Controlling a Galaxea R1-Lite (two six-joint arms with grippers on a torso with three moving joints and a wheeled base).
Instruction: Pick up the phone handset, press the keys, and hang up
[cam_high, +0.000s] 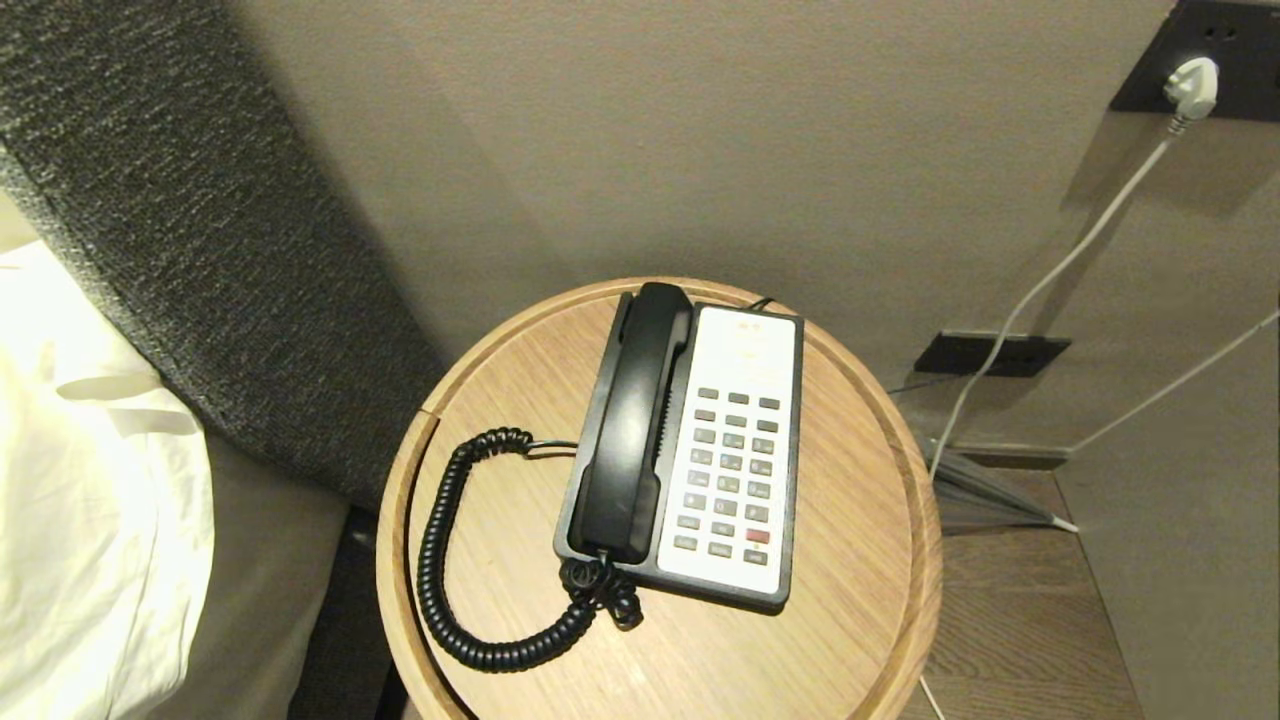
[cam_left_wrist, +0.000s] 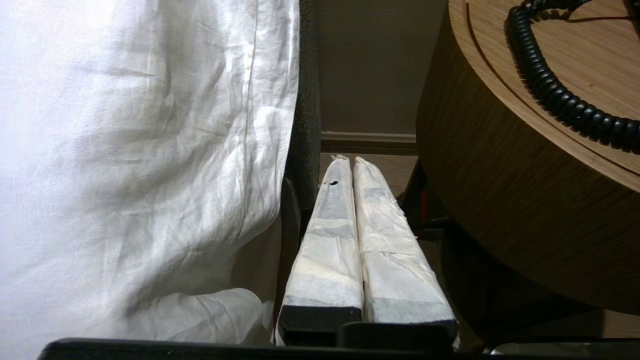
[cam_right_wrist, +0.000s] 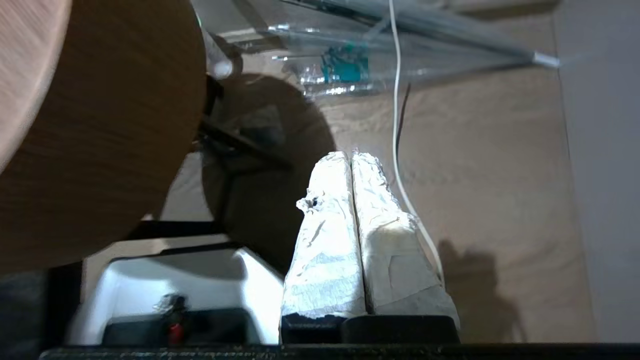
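Phone handset (cam_high: 632, 430) lying in the cradle on the left side of the phone base (cam_high: 735, 455), long axis running from far to near. Black and white base standing about in the middle of the round wooden worktop (cam_high: 860, 560), grey keys and one red key on its white face. Coiled cord (cam_high: 445, 560) leaving the near end of the handset, looping out to the left over the wood and curving back toward the left side of the base.

Neither arm visible from the head. Left gripper (cam_left_wrist: 347, 159) low down in the gap between the white bed sheet (cam_left_wrist: 140, 165) and the side of the worktop, below the level of its top, fingers pressed together, nothing between them. Right gripper (cam_right_wrist: 350, 154) also low, just beside the right side of the worktop, over the beige floor (cam_right_wrist: 500, 175), taped fingers closed against each other, holding nothing. White cable (cam_right_wrist: 396, 100) running along the floor close to this gripper.
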